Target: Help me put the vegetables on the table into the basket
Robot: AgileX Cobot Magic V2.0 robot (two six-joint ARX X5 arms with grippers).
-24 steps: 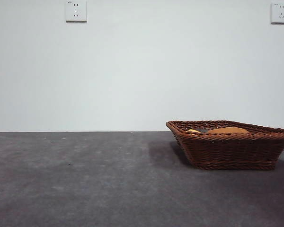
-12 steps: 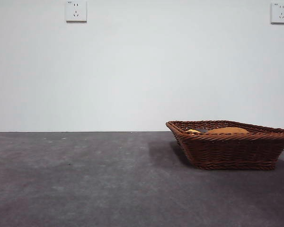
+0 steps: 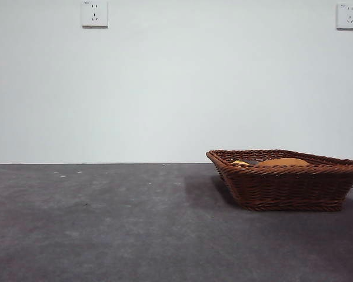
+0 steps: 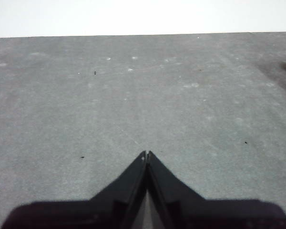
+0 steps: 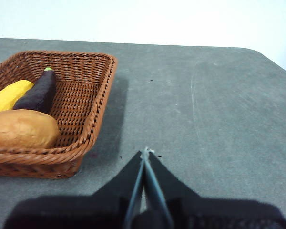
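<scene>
Looking from the right wrist view, all three vegetables already lie inside the shallow reddish-brown woven wicker basket (image 5: 93, 124): the large tan-orange oval potato (image 5: 21, 129) against the rim nearest the camera, the small dark purple eggplant (image 5: 40, 91) beside it with its long axis running away toward the far wall, and the bumpy yellow vegetable (image 5: 8, 94) touching the eggplant on the far side. The right gripper (image 5: 145, 153) hangs over the dark grey matte table (image 5: 205, 105) just beside the basket, jaws pressed together and empty — it is the nearer arm. The left gripper (image 4: 146, 155), likewise clenched on nothing, faces bare table well apart from it. No vegetable shows outside the basket — so the task looks finished, and no reach seems called for.
</scene>
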